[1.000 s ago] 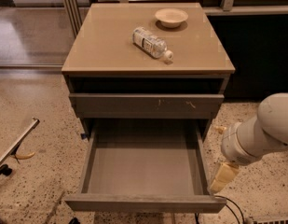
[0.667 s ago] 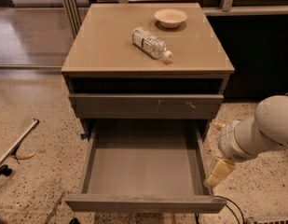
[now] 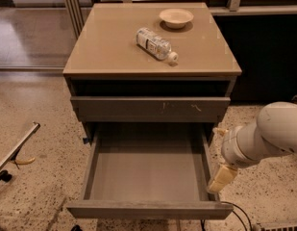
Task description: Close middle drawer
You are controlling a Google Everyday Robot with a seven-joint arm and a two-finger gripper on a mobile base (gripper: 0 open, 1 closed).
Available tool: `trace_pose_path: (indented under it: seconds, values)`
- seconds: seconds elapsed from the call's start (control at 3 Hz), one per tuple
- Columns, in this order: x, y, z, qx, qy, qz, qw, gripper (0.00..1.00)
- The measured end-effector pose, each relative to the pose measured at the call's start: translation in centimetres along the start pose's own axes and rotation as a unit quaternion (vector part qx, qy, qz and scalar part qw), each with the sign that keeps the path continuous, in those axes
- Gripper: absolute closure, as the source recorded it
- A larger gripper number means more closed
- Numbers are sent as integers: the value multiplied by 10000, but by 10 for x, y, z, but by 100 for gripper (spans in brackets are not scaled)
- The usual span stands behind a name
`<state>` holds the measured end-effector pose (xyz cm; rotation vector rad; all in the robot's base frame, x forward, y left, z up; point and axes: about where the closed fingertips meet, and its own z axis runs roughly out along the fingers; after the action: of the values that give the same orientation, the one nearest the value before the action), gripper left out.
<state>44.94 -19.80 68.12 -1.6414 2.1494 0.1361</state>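
The middle drawer (image 3: 147, 170) is pulled far out of the grey-brown cabinet. Its bare flat inside is empty and its plain front (image 3: 149, 210) lies along the bottom of the view. Above it sits the shut top drawer front (image 3: 150, 109) with small white scratch marks. My gripper (image 3: 220, 178) hangs on the white arm (image 3: 268, 136) just outside the drawer's right side wall, near its front corner, pointing down. It holds nothing that I can see.
A clear plastic bottle (image 3: 156, 44) lies on its side on the cabinet top (image 3: 109, 47), with a small beige bowl (image 3: 176, 18) behind it. A metal bar (image 3: 16, 148) slants at the left over the speckled floor. A black cable (image 3: 234, 214) lies at lower right.
The arm and gripper have shifted slightly left, closer to the drawer's right side wall. The drawer has not moved.
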Motion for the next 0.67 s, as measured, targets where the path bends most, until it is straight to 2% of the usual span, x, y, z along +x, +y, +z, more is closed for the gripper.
trace_pose_path:
  seconds: [0.33,0.67]
  values:
    - [-2,8,42,-162,-240,-108,9995,0]
    - [-6,24,89,-357,-662,-308,9967,0]
